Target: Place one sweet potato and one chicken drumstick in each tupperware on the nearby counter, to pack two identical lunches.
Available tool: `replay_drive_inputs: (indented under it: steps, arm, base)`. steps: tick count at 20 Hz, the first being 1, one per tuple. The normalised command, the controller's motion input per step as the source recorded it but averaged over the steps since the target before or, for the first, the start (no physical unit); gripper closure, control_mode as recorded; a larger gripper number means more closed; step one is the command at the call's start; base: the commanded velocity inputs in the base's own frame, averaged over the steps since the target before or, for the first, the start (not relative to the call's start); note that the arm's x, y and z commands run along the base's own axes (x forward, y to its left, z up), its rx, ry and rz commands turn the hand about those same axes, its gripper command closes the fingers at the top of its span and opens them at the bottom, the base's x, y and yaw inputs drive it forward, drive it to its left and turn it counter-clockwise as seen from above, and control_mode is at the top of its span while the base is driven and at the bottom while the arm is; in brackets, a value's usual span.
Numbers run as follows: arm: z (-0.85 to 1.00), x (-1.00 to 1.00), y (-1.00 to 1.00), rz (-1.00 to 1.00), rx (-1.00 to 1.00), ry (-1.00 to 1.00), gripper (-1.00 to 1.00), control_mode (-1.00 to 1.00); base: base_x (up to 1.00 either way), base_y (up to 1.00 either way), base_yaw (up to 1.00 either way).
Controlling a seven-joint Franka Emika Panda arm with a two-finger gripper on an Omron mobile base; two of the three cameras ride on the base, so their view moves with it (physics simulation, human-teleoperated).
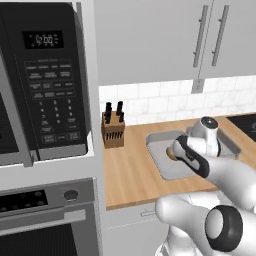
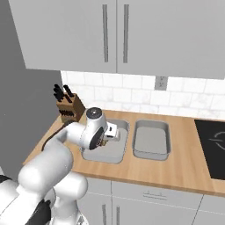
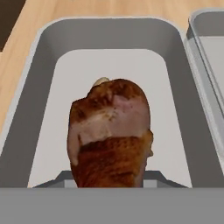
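Chicken drumstick (image 3: pixel 111 133): dark red-brown, glossy, bulbous end toward the camera in the hand view; held up over the floor of the left tupperware, with the tray's pale bottom showing all around it. A small tan-brown bit of it (image 1: pixel 171 153) peeks out at the gripper in the left base view.
Gripper (image 2: pixel 105 139): closed on the chicken drumstick, which covers the fingertips in the hand view; how tightly the fingers press cannot be told. It hangs over the left tupperware, toward the tray's left side.
Left tupperware (image 2: pixel 121 154): shallow grey tray with rounded corners and wide rim, on the counter near its front edge, partly hidden by the arm. In the hand view its walls (image 3: pixel 39 83) frame the drumstick.
Right tupperware (image 2: pixel 151 140): same kind of tray, just beside the left one, rims close together, long sides parallel; its edge (image 3: pixel 205 48) shows at the right of the hand view.
Counter (image 2: pixel 184 162): light wood worktop over pale grey cabinet fronts, carrying both trays.
Knife block (image 1: pixel 113 131): wooden, with dark handles, at the counter's back left corner against the tiled wall.
Cooktop (image 2: pixel 212 147): black glass, at the counter's right end, well apart from the trays.
Microwave (image 1: pixel 42 80): dark, with keypad, left of the counter.
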Motion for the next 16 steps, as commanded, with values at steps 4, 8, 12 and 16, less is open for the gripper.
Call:
replay_drive_inputs:
  steps: [4, 8, 12, 16]
  arm:
    - [-0.35, 0.48, -0.02, 0.06, 0.0, 0.0, 1.0, -1.0]
    - [-0.33, 0.43, 0.0, 0.02, 0.0, 0.0, 1.0, -1.0]
    - [-0.3, 0.37, -0.01, 0.02, 0.0, 0.0, 1.0, -1.0]
    - [-0.24, 0.35, 0.0, 0.01, 0.0, 0.01, -1.0, -1.0]
  base:
    - [0.0, 0.0, 0.0]
    - [0.0, 0.0, 0.0]
    - [0.0, 0.0, 0.0]
    - [0.0, 0.0, 0.0]
